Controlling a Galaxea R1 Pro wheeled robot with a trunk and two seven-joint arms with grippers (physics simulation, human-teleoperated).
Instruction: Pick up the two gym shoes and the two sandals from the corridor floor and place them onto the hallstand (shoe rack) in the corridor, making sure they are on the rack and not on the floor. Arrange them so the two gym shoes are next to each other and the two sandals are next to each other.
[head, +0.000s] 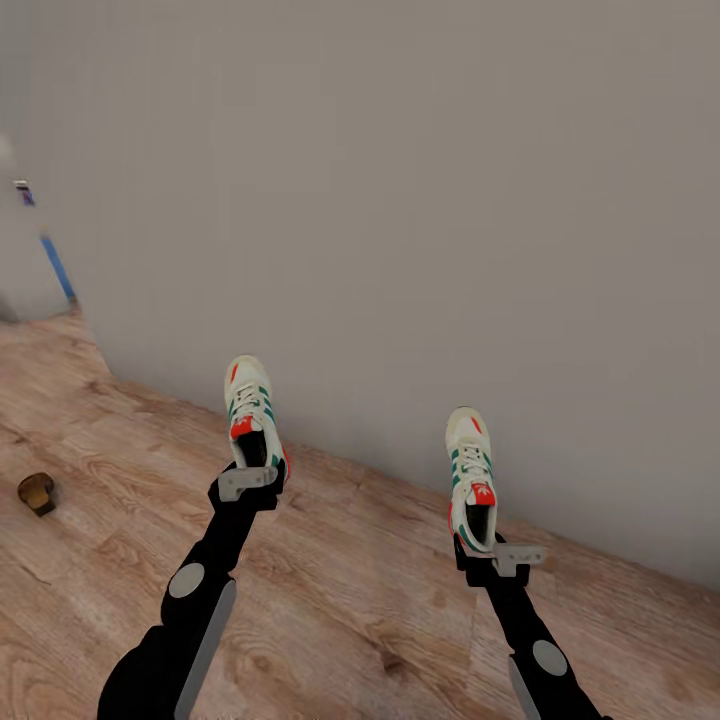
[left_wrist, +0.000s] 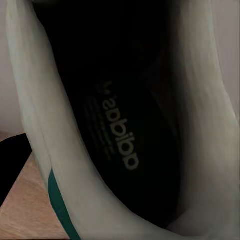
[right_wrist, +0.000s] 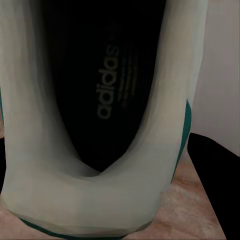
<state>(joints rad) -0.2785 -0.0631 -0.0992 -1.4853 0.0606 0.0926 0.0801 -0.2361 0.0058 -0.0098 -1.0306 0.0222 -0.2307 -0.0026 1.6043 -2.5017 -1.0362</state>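
Note:
Two cream-white gym shoes with green stripes and red-orange patches hang above the corridor floor, toes pointing toward the wall. My left gripper is shut on the heel of the left gym shoe. The heel of the right gym shoe is held in my right gripper, also shut. Each wrist view looks straight into a shoe's dark insole: the left gym shoe and the right gym shoe. One brown sandal lies on the floor at the far left. The hallstand is out of view.
A plain grey wall runs diagonally close ahead of both arms. At the far left the wall ends at a corner, with a blue-striped object beyond it. Wood-plank floor spreads under and behind the arms.

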